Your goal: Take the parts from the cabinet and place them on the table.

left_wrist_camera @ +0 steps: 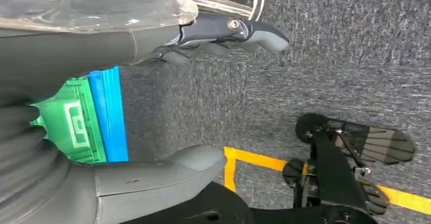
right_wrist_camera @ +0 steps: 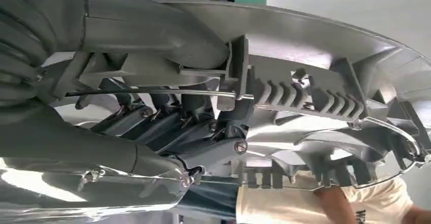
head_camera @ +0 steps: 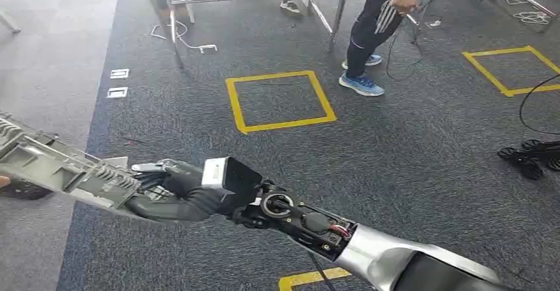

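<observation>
We see the right hand (head_camera: 181, 195) gripping a long grey ribbed part (head_camera: 63, 169) above the dark carpet (head_camera: 409, 146), the left hand (left_wrist_camera: 223, 33) holding nothing with fingers loosely apart, and a person (head_camera: 376, 14) standing near a yellow square (head_camera: 280, 101) ahead.

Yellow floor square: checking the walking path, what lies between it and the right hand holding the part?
In the head view, only bare dark carpet lies between the yellow square and the right hand gripping the grey part.
</observation>
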`<control>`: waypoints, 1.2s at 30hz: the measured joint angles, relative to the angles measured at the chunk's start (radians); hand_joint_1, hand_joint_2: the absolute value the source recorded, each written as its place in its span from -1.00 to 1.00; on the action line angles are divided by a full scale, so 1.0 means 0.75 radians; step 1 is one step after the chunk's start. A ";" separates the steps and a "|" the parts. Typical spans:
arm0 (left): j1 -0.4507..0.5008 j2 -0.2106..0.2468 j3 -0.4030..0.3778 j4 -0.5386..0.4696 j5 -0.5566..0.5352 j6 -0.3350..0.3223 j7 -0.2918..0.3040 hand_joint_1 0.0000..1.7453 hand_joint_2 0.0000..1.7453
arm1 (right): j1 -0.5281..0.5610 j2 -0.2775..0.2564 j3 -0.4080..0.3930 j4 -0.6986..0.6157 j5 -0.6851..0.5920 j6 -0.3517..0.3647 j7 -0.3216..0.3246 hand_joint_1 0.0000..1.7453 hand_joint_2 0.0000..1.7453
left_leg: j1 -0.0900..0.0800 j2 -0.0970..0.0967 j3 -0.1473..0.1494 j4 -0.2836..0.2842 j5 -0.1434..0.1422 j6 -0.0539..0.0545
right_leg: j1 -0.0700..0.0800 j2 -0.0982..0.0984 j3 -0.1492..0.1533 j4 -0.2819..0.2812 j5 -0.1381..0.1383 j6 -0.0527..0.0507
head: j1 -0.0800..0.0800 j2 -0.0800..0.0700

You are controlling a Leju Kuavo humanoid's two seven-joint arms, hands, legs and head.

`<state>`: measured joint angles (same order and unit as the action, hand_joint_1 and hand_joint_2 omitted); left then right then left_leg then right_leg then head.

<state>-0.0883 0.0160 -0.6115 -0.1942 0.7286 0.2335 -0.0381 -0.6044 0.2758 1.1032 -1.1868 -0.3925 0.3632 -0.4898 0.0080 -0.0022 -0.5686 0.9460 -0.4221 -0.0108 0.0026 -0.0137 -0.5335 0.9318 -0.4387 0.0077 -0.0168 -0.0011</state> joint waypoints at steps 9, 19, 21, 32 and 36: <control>0.001 0.000 -0.008 0.000 0.004 0.000 -0.001 -1.00 1.00 | 0.001 0.000 -0.003 0.000 0.003 -0.003 -0.003 1.00 1.00 | 0.002 0.001 0.002 -0.004 0.002 -0.001 | 0.003 0.000 -0.002 0.002 0.000 0.000 | 0.000 0.000; 0.001 0.006 -0.011 0.000 0.009 -0.002 -0.001 -1.00 1.00 | 0.002 -0.004 -0.004 0.007 0.001 -0.004 -0.006 1.00 1.00 | 0.005 -0.007 0.029 -0.053 -0.023 0.044 | -0.003 -0.009 0.016 0.022 0.029 0.039 | -0.002 0.000; 0.005 0.002 -0.012 -0.001 0.009 -0.003 -0.004 -1.00 1.00 | 0.000 -0.005 -0.006 0.008 -0.002 -0.005 -0.008 1.00 1.00 | 0.014 -0.014 0.074 -0.073 -0.022 0.059 | -0.007 0.010 -0.048 0.117 -0.037 0.038 | -0.005 0.000; 0.005 0.006 -0.013 0.002 0.032 -0.001 -0.013 -1.00 1.00 | 0.013 -0.015 -0.004 0.016 -0.005 0.012 -0.023 1.00 1.00 | 0.049 -0.037 0.133 -0.014 -0.115 -0.046 | -0.040 0.034 -0.136 0.079 0.068 0.038 | 0.001 0.000; 0.001 0.004 -0.017 0.001 0.040 0.003 -0.020 -1.00 1.00 | 0.012 -0.015 -0.005 0.020 -0.007 0.007 -0.018 1.00 1.00 | 0.052 -0.010 0.034 0.151 -0.073 -0.058 | -0.043 0.030 -0.105 0.060 0.047 0.009 | -0.011 0.000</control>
<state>-0.0877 0.0187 -0.6245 -0.1934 0.7584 0.2358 -0.0534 -0.5952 0.2644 1.0994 -1.1719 -0.3975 0.3685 -0.5032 0.0471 -0.0098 -0.5432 1.0591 -0.4770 -0.0541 -0.0293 0.0092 -0.6119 0.9769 -0.4032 0.0146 -0.0248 -0.0011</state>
